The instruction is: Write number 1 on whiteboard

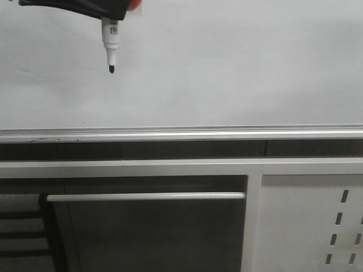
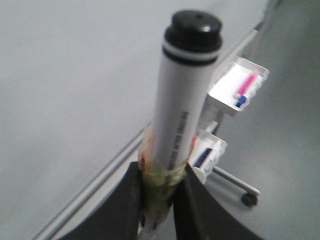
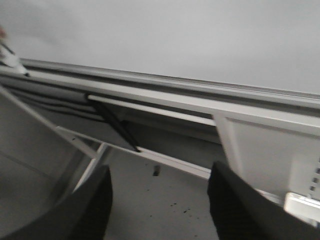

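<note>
White marker pen [image 1: 109,39], one only, clamped in left gripper [image 2: 160,200], black tip pointing down and hanging just off pale grey-white whiteboard [image 1: 227,62]. Printed with a line of dark lettering along the barrel, too blurred to read; wrapped in yellowish tape at the grip; topped by a black end cap. No stroke of the number 1 seen anywhere on the board beneath or beside that tip. Well below the held pen, one silver rail [image 1: 181,135] along the board's lower edge, then one white panel [image 1: 312,226] pierced by slanted slots, seven counted in the front view. Beyond the left gripper, two small white trays [image 2: 239,85] on a stand, the upper holding a pink stick, the lower something dark blue, labels unreadable. Right gripper [image 3: 160,200] spread wide apart, holding nothing, aimed at the rail and frame under the board, far from the pen.
</note>
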